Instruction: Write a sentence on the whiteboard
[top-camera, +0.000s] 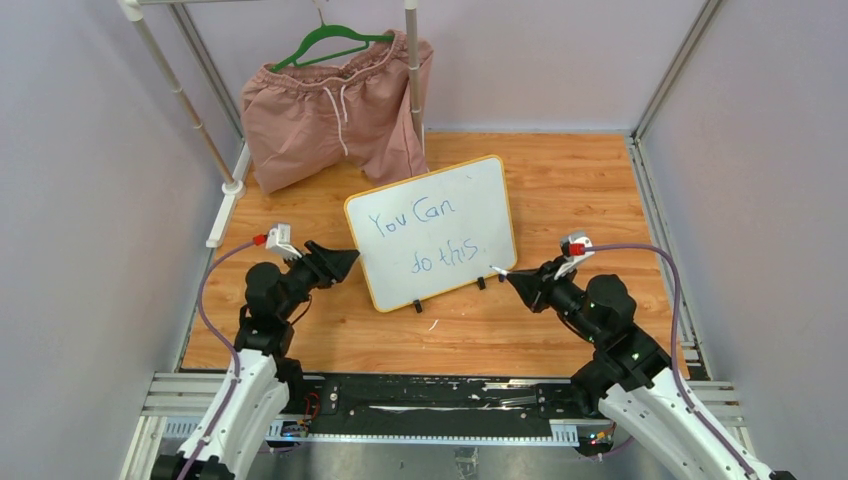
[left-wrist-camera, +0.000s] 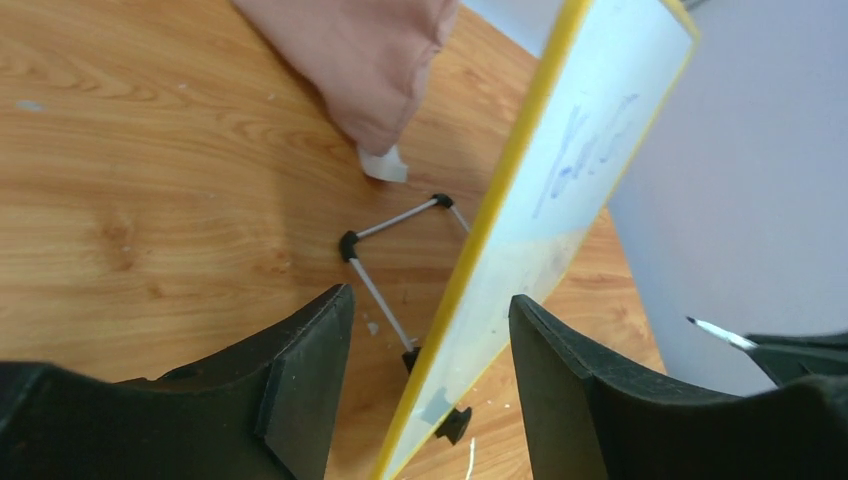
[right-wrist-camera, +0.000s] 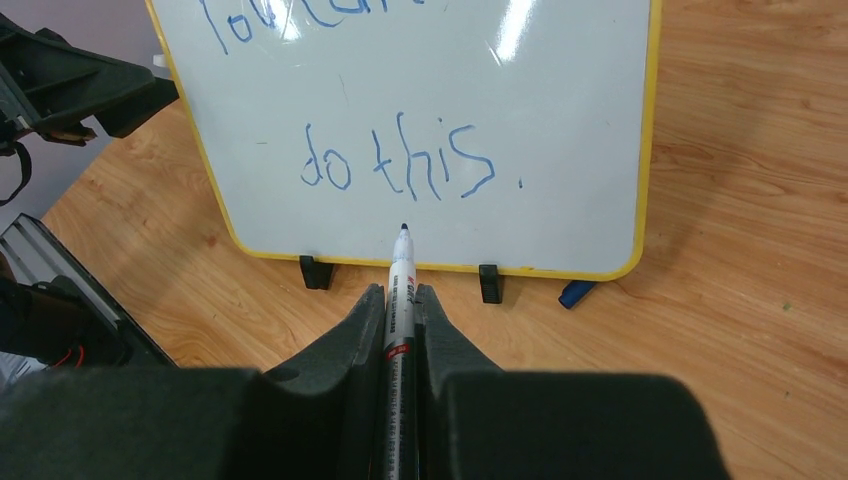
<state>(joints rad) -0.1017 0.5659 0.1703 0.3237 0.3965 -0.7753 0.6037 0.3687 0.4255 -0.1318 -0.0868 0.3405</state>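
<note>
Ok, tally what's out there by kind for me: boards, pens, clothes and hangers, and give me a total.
whiteboard: 1
marker: 1
pink shorts: 1
green hanger: 1
Total: 4

Shorts (top-camera: 320, 120) hang behind the whiteboard (top-camera: 432, 232) on the counter (top-camera: 560, 180); left arm (top-camera: 270, 290) at its left, marker (right-wrist-camera: 403, 290) and right arm (top-camera: 600, 305) front-right.

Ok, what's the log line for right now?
left gripper: open, straddling edge of whiteboard | right gripper: shut on marker, tip near board | sentence: "You Can do this." written
</note>
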